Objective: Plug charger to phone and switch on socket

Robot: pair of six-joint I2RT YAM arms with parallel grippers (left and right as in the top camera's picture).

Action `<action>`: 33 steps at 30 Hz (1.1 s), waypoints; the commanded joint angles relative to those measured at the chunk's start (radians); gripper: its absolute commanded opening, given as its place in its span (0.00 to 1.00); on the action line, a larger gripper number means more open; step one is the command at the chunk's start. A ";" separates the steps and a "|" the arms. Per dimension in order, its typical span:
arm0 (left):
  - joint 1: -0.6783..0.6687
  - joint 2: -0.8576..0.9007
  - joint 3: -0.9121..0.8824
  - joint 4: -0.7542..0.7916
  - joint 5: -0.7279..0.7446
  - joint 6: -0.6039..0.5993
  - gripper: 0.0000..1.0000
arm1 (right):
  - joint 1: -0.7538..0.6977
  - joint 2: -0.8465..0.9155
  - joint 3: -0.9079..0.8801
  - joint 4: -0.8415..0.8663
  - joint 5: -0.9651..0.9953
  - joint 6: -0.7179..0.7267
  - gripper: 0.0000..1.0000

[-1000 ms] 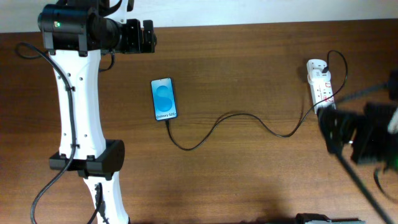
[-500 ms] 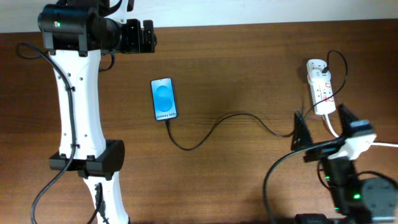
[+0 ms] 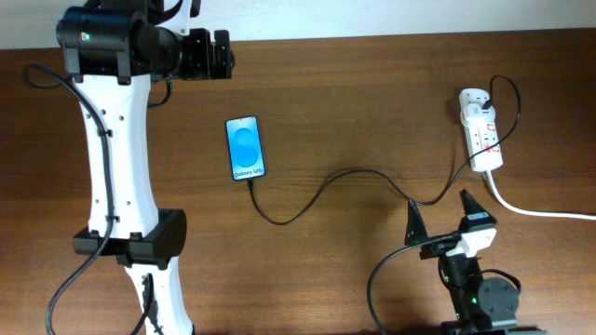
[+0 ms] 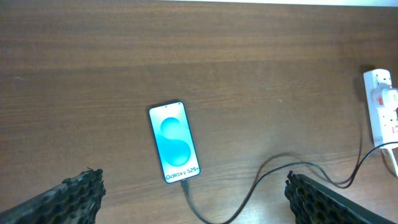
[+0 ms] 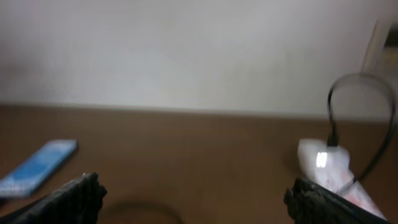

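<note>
— What is lying on the counter [image 3: 372, 102]?

— The counter is brown wood grain with a dull sheen. There is one phone [image 3: 245, 148], a slim, glossy rectangle with a bright blue screen and dark edges. There is one charger cable [image 3: 326, 181], thin, black and lying in loose waves. Its tip meets the phone's lower edge and its far end loops up to the power strip [image 3: 480, 130]. That is one elongated block of white plastic with small red marks, and a thick white cord [image 3: 540, 210] trails from it to the counter's edge.

— And the claws?

— There are two. The left claw [image 4: 193, 182] is released, its ridged black fingers spread wide. In its wrist view the phone lies flat on the counter between and ahead of them, touching neither. The right claw [image 3: 440, 219] is also released and grasps nothing. It sits near the counter's front edge, and the cable's bend lies well below its fingertips. The power strip is apart from it, further back, and looks blurred in the right wrist view.
</note>
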 commanded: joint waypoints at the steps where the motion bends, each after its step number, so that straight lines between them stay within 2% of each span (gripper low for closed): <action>1: -0.002 -0.026 0.005 0.000 0.007 0.005 0.99 | 0.009 -0.006 -0.009 -0.090 0.002 0.004 0.98; 20: -0.002 -0.027 0.004 0.000 0.008 0.005 0.99 | 0.010 -0.005 -0.009 -0.089 0.005 0.003 0.99; 22: 0.011 -0.079 -0.062 0.006 -0.001 0.005 0.99 | 0.010 -0.005 -0.009 -0.089 0.005 0.003 0.98; 24: 0.043 -0.193 -0.226 0.081 0.000 0.005 0.99 | 0.010 -0.005 -0.009 -0.089 0.005 0.003 0.99; 29: 0.134 -0.659 -0.974 0.525 -0.029 0.006 0.99 | 0.010 -0.005 -0.009 -0.089 0.005 0.003 0.98; 33: 0.158 -1.012 -1.529 0.804 -0.169 0.006 0.99 | 0.010 -0.005 -0.009 -0.089 0.005 0.003 0.98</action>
